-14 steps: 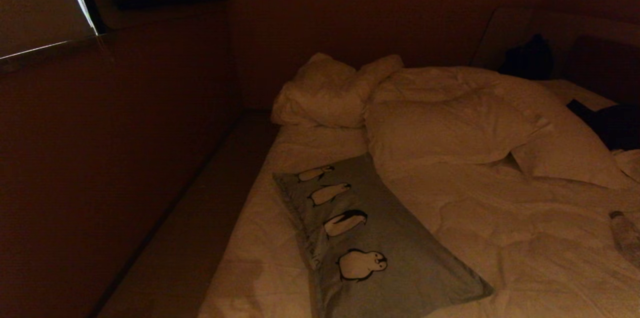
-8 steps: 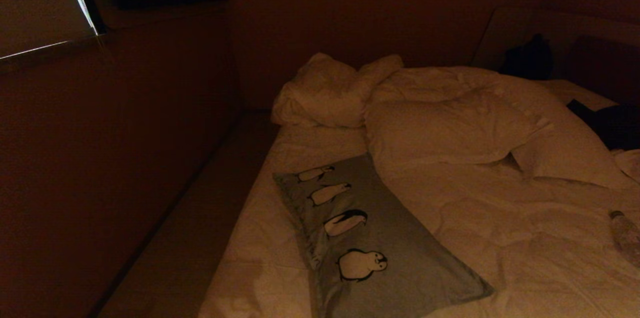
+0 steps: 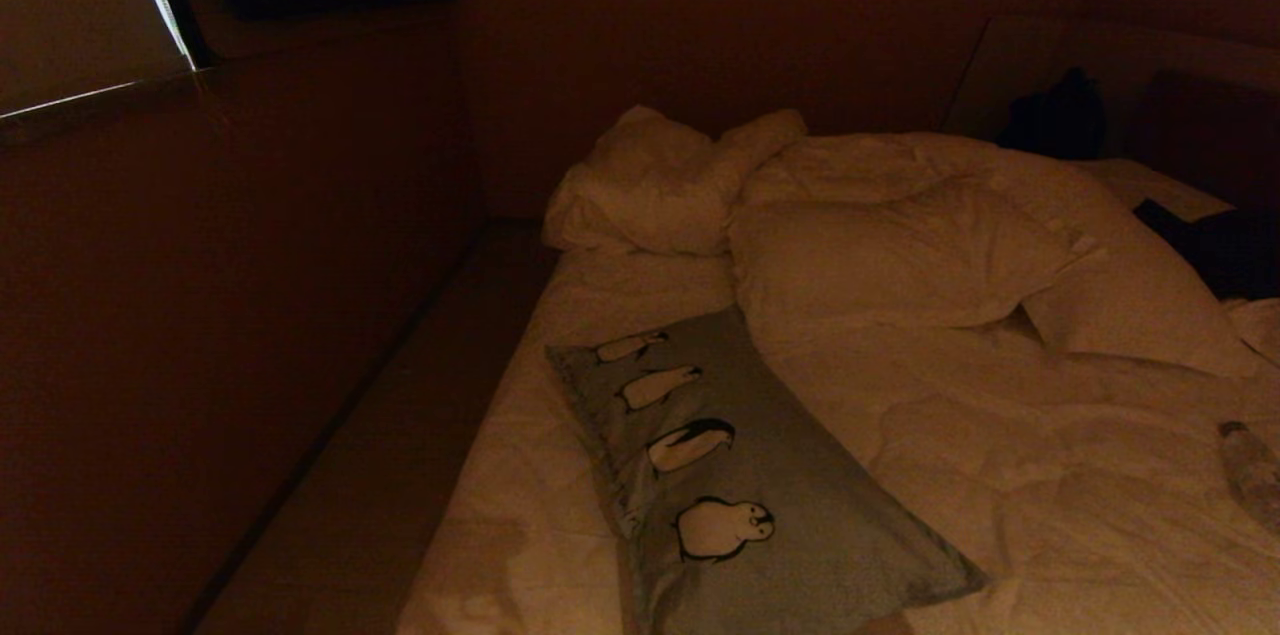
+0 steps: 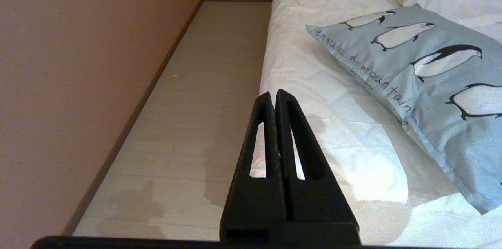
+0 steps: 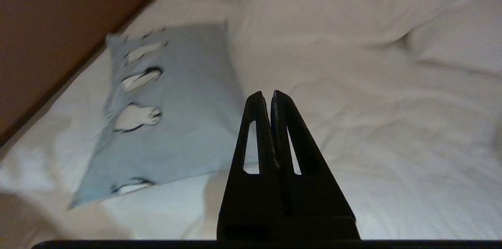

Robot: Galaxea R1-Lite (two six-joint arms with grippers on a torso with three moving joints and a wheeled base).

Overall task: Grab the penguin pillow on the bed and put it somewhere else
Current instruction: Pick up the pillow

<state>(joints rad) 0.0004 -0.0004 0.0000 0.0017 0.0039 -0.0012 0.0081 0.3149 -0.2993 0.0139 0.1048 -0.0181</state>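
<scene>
A: Lying flat near the left edge of the bed, the penguin pillow runs from about 11 o'clock down to 5 o'clock in the head view, its row of black-and-white penguins face up.

B: And the fringed seam?

A: On the side toward the floor strip. From the left wrist camera, lettering shows along that same edge.

B: What sits around it?

A: A rumpled cream duvet bunched at 12 o'clock from the pillow, beyond its far corner. A plain white pillow lies at 1 o'clock, next to the penguin pillow's far corner. A clear bottle rests on the sheets at 3 o'clock, well apart from the pillow. Dark clothing lies at the far right.

B: The grippers?

A: Neither shows in the head view. The left gripper has its fingers pressed together, holding nothing, over the bed's left edge with the pillow at 2 o'clock of it. The right gripper is likewise pressed together and empty, above the sheets, its tips near the pillow's right side but apart from it.

B: So the pillow is untouched?

A: Yes, nothing touches it.
</scene>
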